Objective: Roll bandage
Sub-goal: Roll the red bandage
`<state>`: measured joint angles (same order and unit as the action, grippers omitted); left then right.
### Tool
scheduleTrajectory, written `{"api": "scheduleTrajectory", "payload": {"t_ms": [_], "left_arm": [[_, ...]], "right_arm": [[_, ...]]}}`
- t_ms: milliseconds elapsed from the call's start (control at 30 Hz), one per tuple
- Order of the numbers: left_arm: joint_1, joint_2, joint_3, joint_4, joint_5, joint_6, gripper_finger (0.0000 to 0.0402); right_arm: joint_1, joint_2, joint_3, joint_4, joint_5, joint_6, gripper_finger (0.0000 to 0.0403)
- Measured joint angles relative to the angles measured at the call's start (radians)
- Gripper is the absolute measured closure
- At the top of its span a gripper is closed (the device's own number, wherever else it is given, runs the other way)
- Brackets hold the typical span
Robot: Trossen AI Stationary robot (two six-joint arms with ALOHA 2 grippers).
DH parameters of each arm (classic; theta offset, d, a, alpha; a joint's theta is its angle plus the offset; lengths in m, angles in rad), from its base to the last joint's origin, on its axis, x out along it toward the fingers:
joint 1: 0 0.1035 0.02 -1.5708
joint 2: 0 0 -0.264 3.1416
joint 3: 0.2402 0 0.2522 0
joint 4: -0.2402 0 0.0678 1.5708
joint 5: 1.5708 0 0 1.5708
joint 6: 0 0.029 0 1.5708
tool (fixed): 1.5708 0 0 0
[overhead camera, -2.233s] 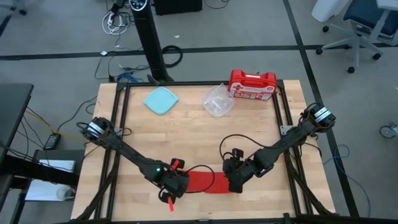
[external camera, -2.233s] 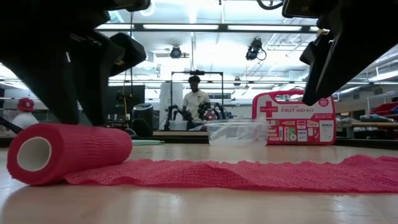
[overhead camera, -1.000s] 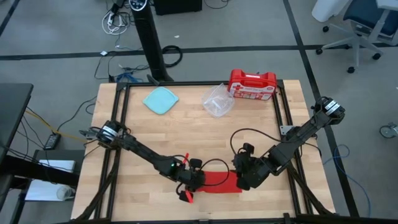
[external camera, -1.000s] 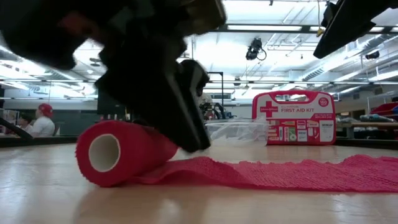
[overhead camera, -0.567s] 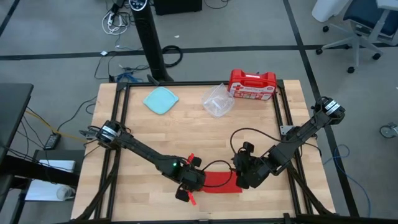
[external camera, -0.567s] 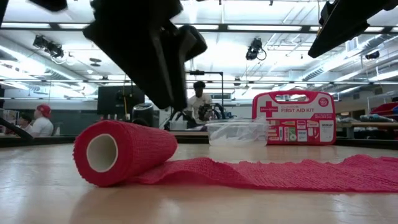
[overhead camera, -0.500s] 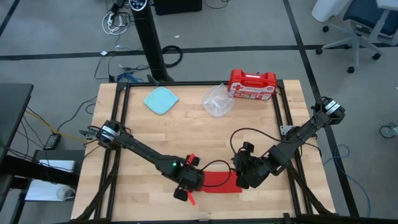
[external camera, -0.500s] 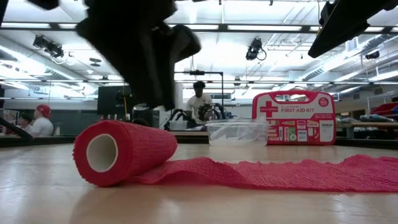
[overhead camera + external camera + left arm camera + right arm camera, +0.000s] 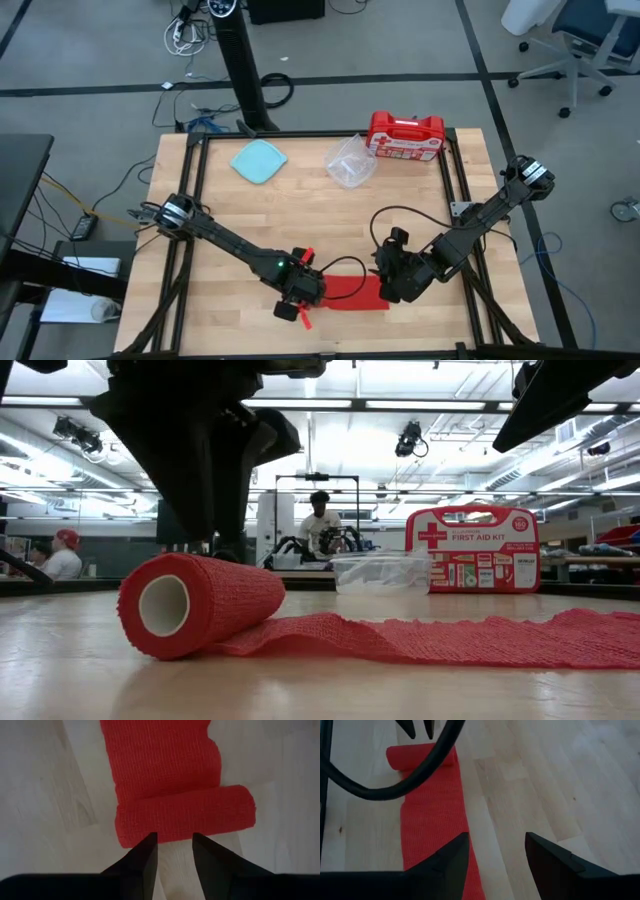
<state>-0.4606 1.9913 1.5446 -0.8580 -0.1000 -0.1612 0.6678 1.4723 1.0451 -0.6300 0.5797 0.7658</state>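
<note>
Surface (image 9: 220, 200) near edge: bandage (image 9: 300, 625) half rolled, tail flat. Left gripper (image 9: 172, 842) just behind roll, jaws narrowly apart, empty. Right gripper (image 9: 495, 845) above tail, jaws apart, empty.

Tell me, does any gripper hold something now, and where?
Nothing is held. The left gripper is open behind the bandage roll; the right gripper is open over its flat end.

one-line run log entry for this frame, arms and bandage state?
bandage: partly rolled, tail flat on table | left gripper: open, behind roll | right gripper: open, above tail end
</note>
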Motion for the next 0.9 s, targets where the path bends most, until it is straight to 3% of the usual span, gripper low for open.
{"api": "scheduleTrajectory", "payload": {"t_ms": [667, 900], "left_arm": [[-0.005, 0.064, -0.028, 0.248, 0.001, 0.069, 0.0275], [-0.004, 0.101, -0.027, 0.347, -0.019, 0.097, 0.0275]], "right_arm": [[0.007, 0.0, 0.0, -0.001, 0.002, 0.025, 0.0211], [0.018, 0.0, 0.0, -0.019, -0.068, 0.079, 0.0211]]}}
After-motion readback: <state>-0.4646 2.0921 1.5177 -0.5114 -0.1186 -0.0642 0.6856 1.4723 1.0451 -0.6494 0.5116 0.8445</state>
